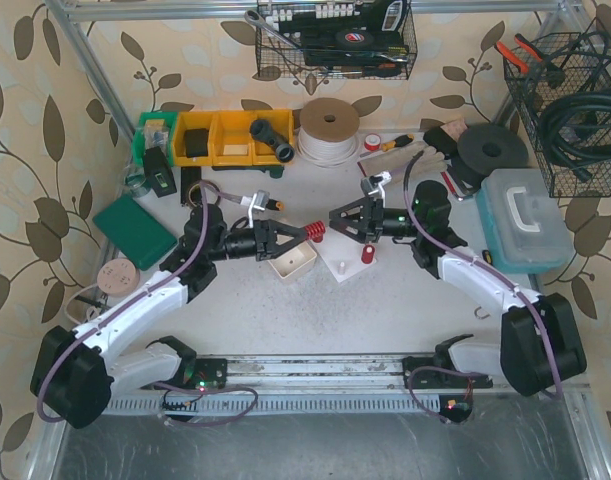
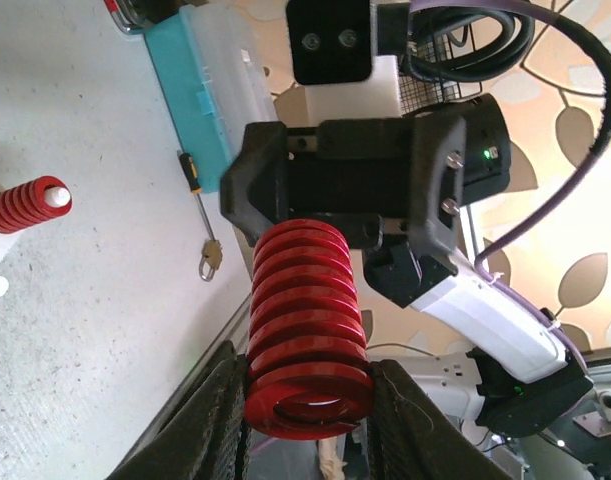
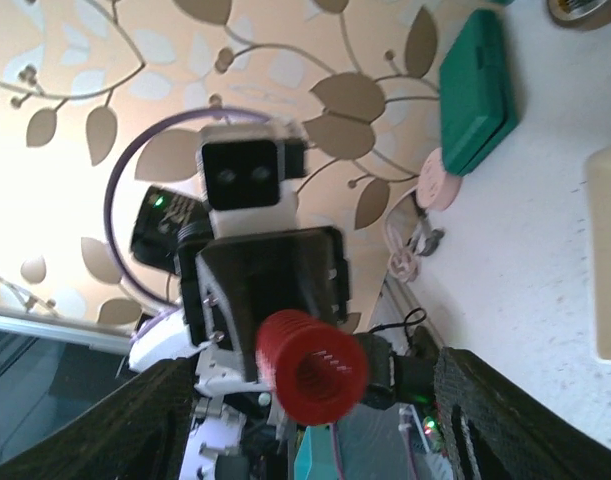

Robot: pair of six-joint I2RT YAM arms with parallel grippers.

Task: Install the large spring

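The large spring is a thick red coil, held level above the table by my left gripper, which is shut on one end of it. In the left wrist view the large spring sits clamped between the dark fingers of that gripper. Its free end points at my right gripper, which stands open just in front of it. Seen end-on from the right wrist, the large spring lies in line with the wide gap of the right gripper. A small red spring stands on a peg of the white base plate.
A cream tray lies under the left gripper. A green case is at the left and a teal box at the right. Yellow bins, a cord spool and a black disc line the back.
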